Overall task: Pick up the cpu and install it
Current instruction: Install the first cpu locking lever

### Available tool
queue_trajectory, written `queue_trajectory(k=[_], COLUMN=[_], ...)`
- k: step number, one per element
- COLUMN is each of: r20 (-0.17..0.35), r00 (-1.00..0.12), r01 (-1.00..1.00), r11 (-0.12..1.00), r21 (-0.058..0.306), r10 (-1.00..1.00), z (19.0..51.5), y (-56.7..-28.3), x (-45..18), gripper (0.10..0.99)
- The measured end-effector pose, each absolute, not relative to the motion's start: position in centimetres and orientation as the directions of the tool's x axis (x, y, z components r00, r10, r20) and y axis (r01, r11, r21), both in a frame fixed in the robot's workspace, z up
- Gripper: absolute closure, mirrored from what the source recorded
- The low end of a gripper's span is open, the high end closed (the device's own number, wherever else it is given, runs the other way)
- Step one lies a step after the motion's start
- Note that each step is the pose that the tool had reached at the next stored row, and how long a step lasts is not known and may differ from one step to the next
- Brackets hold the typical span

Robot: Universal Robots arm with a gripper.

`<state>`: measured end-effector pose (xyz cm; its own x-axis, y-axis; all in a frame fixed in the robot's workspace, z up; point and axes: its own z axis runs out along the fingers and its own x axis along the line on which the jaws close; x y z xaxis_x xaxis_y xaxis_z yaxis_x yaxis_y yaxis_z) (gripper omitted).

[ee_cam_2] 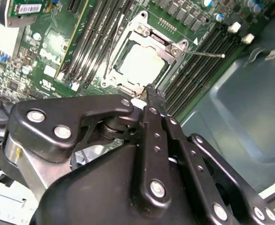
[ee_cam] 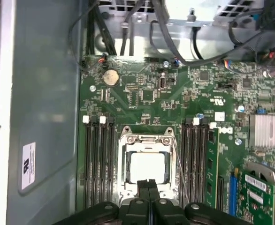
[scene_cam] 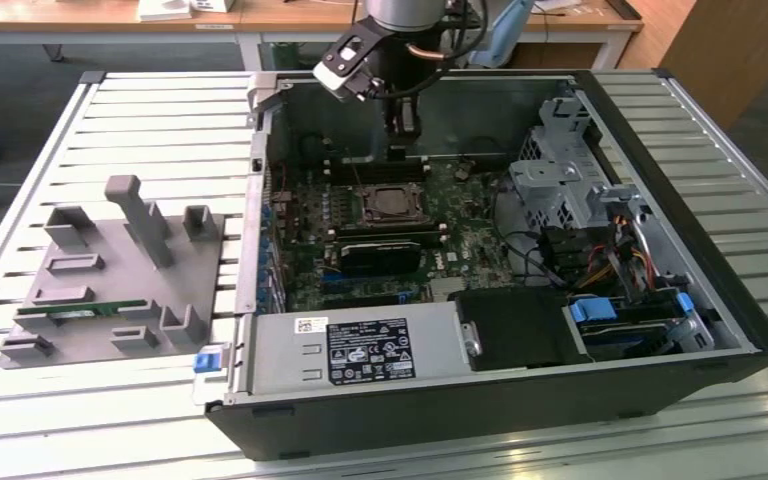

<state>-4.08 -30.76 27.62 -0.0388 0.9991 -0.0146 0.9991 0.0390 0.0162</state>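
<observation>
The cpu [ee_cam: 147, 167], a pale silver square, lies flat in the metal socket frame [ee_cam: 125, 161] on the green motherboard, inside the open computer case [scene_cam: 704, 270]. It also shows as the cpu [ee_cam_2: 142, 63] in the second wrist view and the cpu [scene_cam: 391, 204] in the exterior view. My gripper [ee_cam: 148, 183] hangs above the socket's edge, its two black fingers pressed together and shut, with nothing between them. Its tips [ee_cam_2: 151, 90] point at the frame's rim, apart from the chip. A thin wire lever [ee_cam_2: 208, 54] juts out beside the socket.
Memory slots [ee_cam: 97, 164] flank the socket, and a green memory stick [ee_cam: 212, 159] stands in one. The case wall [ee_cam: 39, 117] is close by. A power supply [scene_cam: 357, 350], a drive cage [scene_cam: 558, 180] and cables fill the case. A grey parts holder [scene_cam: 104, 270] sits outside on the slatted table.
</observation>
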Motion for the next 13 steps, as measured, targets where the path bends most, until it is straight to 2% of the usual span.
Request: queue_trajectory(k=[13], r20=[-0.015], r00=[-0.273], r01=[0.962], r11=[0.273], r21=[0.016], r10=[0.962], z=[27.29], y=[-30.76], x=[-4.08], gripper=[0.980])
